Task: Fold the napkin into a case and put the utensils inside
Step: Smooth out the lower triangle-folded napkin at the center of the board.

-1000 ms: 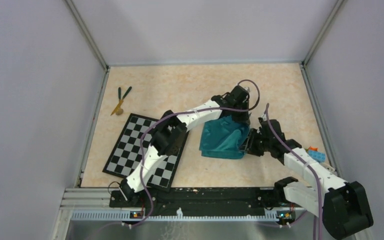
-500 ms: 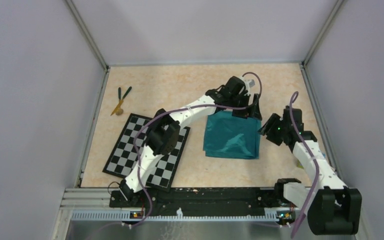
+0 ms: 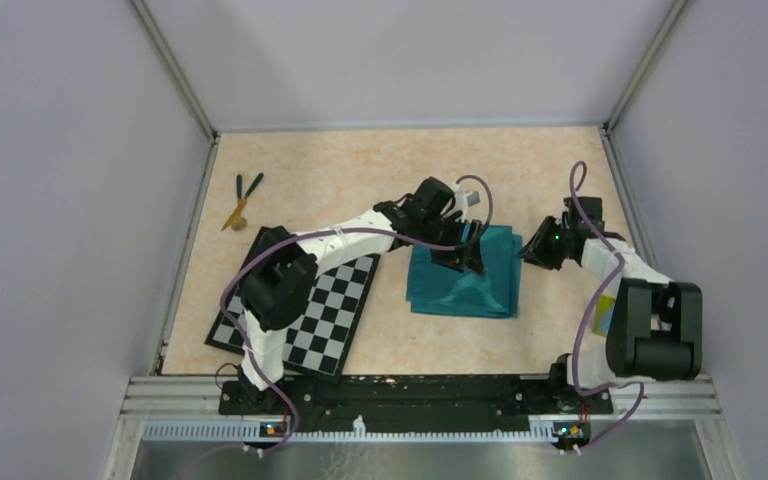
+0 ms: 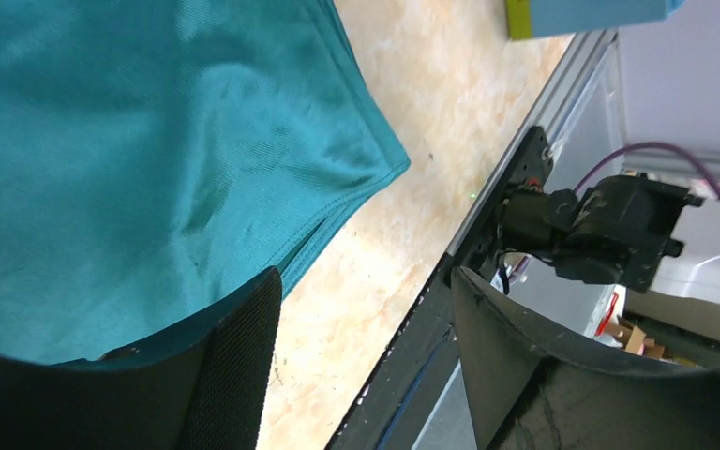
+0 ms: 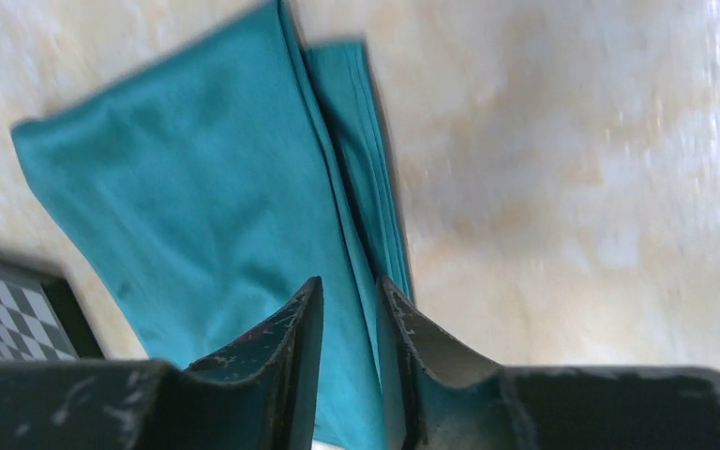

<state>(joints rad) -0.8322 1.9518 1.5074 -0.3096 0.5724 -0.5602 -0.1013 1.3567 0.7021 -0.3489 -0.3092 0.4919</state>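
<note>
The teal-green napkin [image 3: 465, 285] lies folded flat on the table, right of the checkerboard; in the right wrist view several layered edges of the napkin [image 5: 244, 197] show along its right side. My left gripper [image 3: 460, 255] hovers over its far part, jaws wide open with nothing between them; the left wrist view shows the napkin [image 4: 150, 150] beside the left gripper [image 4: 366, 309]. My right gripper [image 3: 532, 252] sits just off the cloth's right edge. Only a narrow gap parts the right gripper [image 5: 347, 281] fingers, and nothing is in it. The utensils [image 3: 241, 200] lie at the far left.
A black-and-white checkerboard mat [image 3: 300, 300] lies left of the napkin, partly under the left arm. A blue-and-green block [image 4: 586, 11] sits near the right wall, half hidden behind the right arm as the block [image 3: 603, 315]. Metal rails edge the table.
The left gripper let go of the napkin, opened wide and slid left over it. The right arm moved a little right and toward the far wall, its jaws narrowing. The cloth now lies flat.
</note>
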